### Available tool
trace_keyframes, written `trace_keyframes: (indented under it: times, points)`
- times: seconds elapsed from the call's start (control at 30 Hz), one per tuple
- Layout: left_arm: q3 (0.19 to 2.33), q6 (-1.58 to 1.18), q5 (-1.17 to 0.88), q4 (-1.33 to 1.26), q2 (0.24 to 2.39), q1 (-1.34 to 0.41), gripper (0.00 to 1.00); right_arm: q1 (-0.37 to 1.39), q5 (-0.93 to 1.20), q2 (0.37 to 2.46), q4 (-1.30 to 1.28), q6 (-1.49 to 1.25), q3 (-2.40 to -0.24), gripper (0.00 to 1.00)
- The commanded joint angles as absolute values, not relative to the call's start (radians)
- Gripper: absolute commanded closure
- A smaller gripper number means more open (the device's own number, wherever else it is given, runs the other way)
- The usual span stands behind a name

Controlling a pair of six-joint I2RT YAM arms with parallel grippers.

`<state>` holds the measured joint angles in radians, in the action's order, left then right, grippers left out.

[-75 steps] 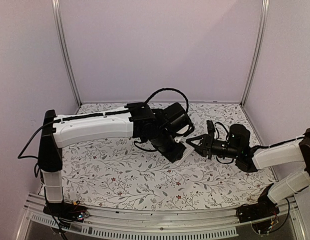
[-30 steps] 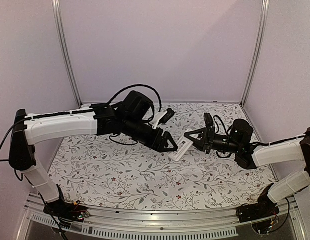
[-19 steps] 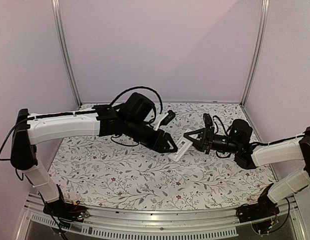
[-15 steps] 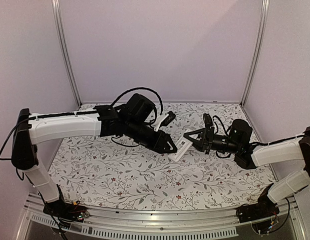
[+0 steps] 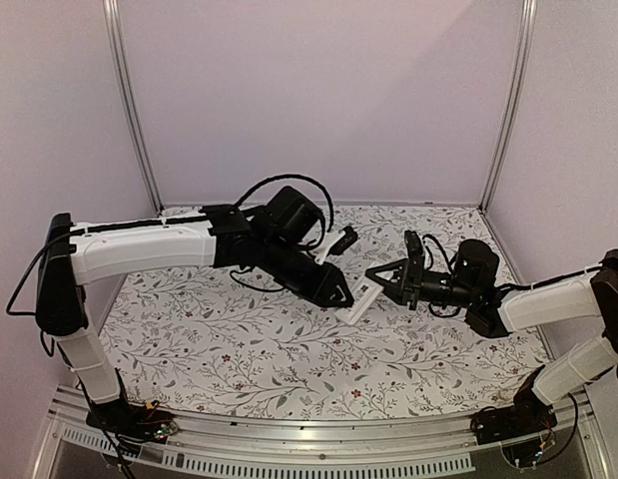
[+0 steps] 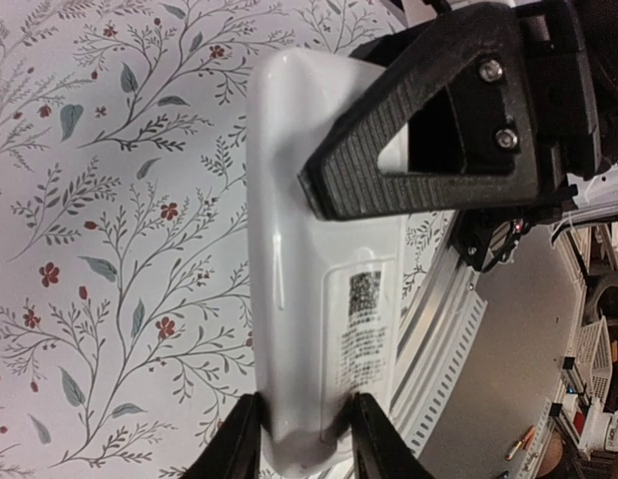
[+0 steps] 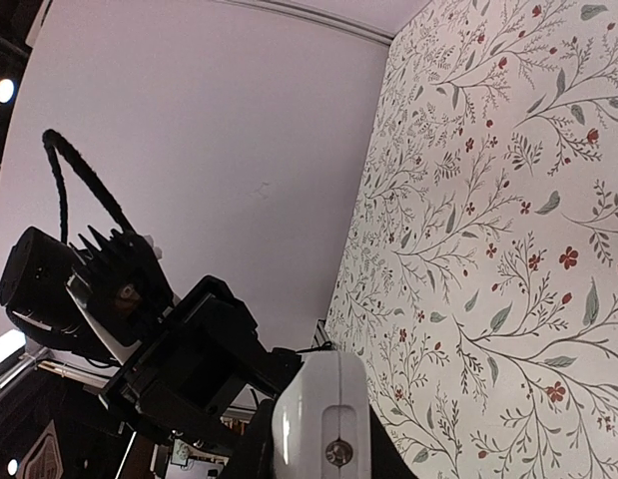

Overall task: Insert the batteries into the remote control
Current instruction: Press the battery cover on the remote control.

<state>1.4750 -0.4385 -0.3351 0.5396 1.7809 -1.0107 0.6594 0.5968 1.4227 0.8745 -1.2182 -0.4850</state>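
Observation:
The white remote control [image 5: 360, 295] hangs above the flowered table, held at both ends. My left gripper [image 5: 338, 293] grips its left end. In the left wrist view its two fingers press the sides of the remote control [image 6: 309, 299] at the near end, with the left gripper [image 6: 307, 441] closed around it. The printed label on the remote's back faces this camera. My right gripper [image 5: 381, 282] is shut on the other end, and one of its fingers [image 6: 428, 190] crosses the remote. In the right wrist view the remote control [image 7: 320, 399] sits in the right gripper [image 7: 316, 451]. The batteries are out of view.
The flowered cloth [image 5: 289, 349] covers the table. Lilac walls close the back and sides, with metal posts [image 5: 129, 110] at the back corners. A perforated metal rail [image 5: 309, 454] runs along the near edge between the arm bases.
My left gripper has slid a little to the right and its jaws have closed onto the remote's end. The right gripper has kept its hold, nearly still.

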Motion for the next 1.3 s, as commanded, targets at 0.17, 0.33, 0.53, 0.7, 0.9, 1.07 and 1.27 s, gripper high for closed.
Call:
trace_keyframes:
  times: [0.17,0.33,0.53,0.7,0.9,1.07,1.27]
  points:
    - [1.454,-0.373,-0.259,0.644,1.831,-1.047,0.68,0.663,0.626,1.395,1.012,-1.268,-0.516,1.00]
    - [1.434,-0.347,-0.245,0.665,1.824,-1.064,0.69,0.654,0.627,1.383,1.000,-1.267,-0.514,1.00]
    - [1.433,-0.321,-0.224,0.693,1.824,-1.084,0.69,0.652,0.627,1.381,0.994,-1.262,-0.515,1.00]
    - [1.428,-0.292,-0.211,0.708,1.812,-1.098,0.67,0.647,0.626,1.379,0.988,-1.262,-0.515,1.00]
    - [1.445,-0.252,-0.166,0.745,1.820,-1.119,0.65,0.646,0.629,1.379,0.986,-1.263,-0.516,1.00]
    - [1.456,-0.234,-0.125,0.777,1.817,-1.123,0.60,0.640,0.639,1.373,0.964,-1.261,-0.519,1.00]
    - [1.433,-0.277,-0.114,0.695,1.715,-1.066,0.45,0.640,0.630,1.341,0.780,-1.166,-0.527,1.00]
